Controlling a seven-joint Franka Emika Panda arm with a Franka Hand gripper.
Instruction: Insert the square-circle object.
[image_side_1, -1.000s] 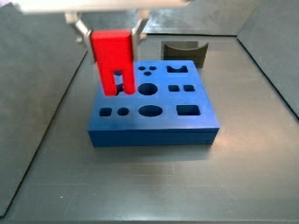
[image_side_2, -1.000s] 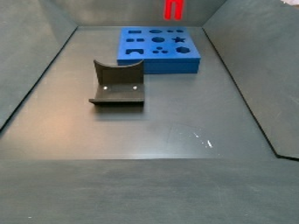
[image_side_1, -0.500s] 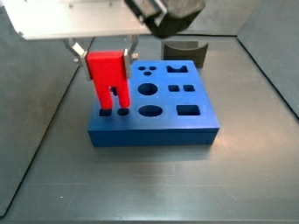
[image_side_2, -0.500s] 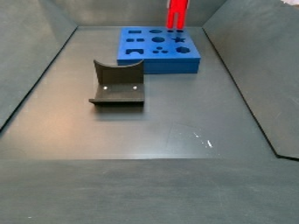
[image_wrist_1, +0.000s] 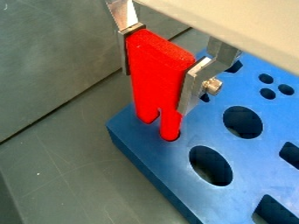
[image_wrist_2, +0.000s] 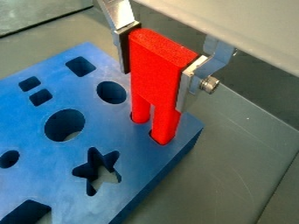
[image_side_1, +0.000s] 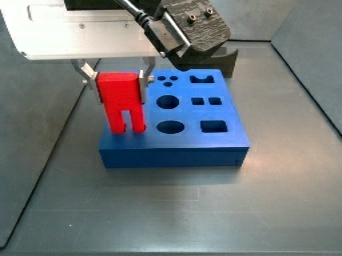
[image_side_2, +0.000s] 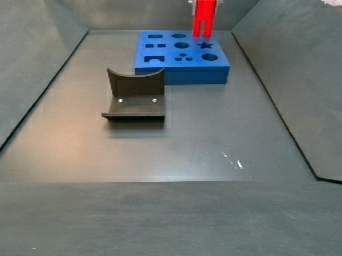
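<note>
Currently the gripper (image_wrist_1: 163, 63) is clamped on the upper body of the red square-circle object (image_wrist_1: 156, 80), held upright with its two legs entering holes at a corner of the blue slab (image_side_1: 201, 135), dark fixture (image_side_2: 134, 98) well apart on the floor.

White claw (image_wrist_1: 166, 63), silver plates, screw

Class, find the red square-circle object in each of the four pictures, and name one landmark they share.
Wrist view: the square-circle object, centre, in the gripper.
Wrist view: centre, legs on the slab.
Side view: left of centre, at the slab's left edge.
Side view: top edge, right of centre.
Shared landmark: the blue slab.
</note>
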